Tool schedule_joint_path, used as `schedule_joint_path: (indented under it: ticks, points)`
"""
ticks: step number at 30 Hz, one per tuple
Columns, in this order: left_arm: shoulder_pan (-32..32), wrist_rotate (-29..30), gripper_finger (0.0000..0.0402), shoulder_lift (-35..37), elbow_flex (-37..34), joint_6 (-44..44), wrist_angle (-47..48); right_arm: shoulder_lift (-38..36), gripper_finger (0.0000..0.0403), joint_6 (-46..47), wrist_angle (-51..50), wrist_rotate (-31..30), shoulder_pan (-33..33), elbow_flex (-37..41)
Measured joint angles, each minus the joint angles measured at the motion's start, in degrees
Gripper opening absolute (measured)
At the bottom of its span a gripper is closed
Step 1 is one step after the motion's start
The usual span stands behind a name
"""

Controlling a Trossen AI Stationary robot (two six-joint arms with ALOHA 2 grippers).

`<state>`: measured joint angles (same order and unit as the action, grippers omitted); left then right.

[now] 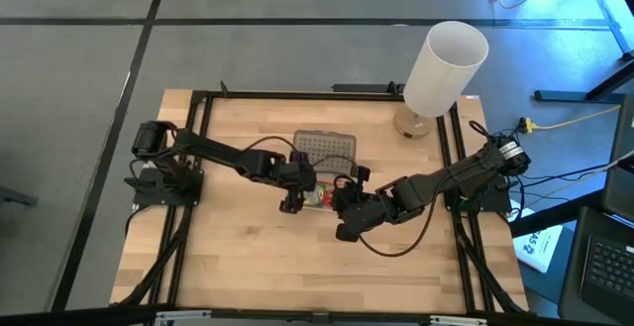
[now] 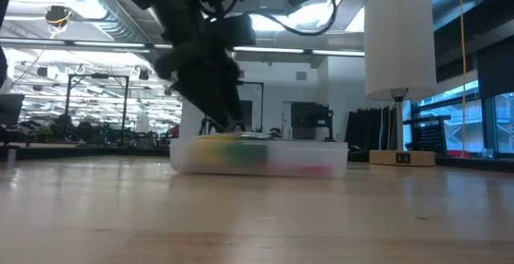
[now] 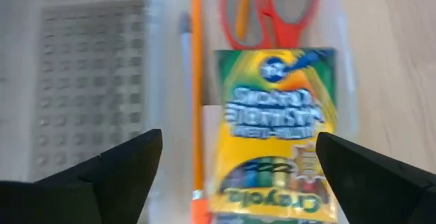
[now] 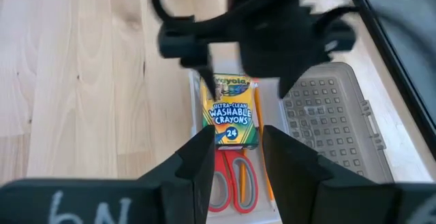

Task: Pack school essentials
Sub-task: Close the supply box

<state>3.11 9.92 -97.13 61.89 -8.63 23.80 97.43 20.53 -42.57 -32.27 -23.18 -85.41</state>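
A clear case (image 2: pixel 259 156) lies mid-table, its grey dimpled lid (image 1: pixel 325 148) folded open toward the far edge. Inside lie flat a green-yellow crayon box (image 3: pixel 272 135), an orange pencil (image 3: pixel 196 94), a whitish-grey pen (image 3: pixel 182 30) and red-handled scissors (image 3: pixel 269 9). My left gripper (image 3: pixel 239 135) hangs open over the case, one finger on either side of the crayon box and clear of it. My right gripper (image 4: pixel 235 142) stands open higher up at the case's right end, pointing toward the left gripper (image 4: pixel 252 33), with nothing between its fingers.
A tall white cylinder (image 1: pixel 446 68) on a wooden base stands at the far right corner. A black frame (image 1: pixel 203 108) runs around the tabletop. Bare wood (image 1: pixel 297 267) lies between the case and the near edge.
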Motion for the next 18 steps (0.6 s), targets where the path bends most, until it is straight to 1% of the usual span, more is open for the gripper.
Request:
schedule_joint_path:
  ticks: [6, 10, 12, 15, 18]
  points:
    - [-2.2, 0.3, 0.0378, 4.8, 0.0, 4.0, 2.6, 0.0, 0.0126, 0.0, 0.2, 0.0, 0.0, 0.0]
    - [-4.4, 4.1, 0.0375, 7.1, 0.1, 6.0, 7.2, 0.0, 0.0126, 0.0, 0.4, 0.0, 0.0, 0.0]
    - [-5.8, 4.4, 0.0374, 7.9, 0.1, 6.6, 9.1, 0.0, 0.0126, 0.0, 0.8, 0.0, 0.0, 0.0]
    - [-8.2, 2.8, 0.0373, 8.0, 0.1, 7.0, 12.3, 0.0, 0.0126, 0.0, 1.3, 0.0, 0.0, 0.0]
    - [-11.5, -1.9, 0.0373, 7.9, 0.0, 6.9, 13.5, 0.0, 0.0126, 0.0, 1.3, 0.0, 0.0, 0.0]
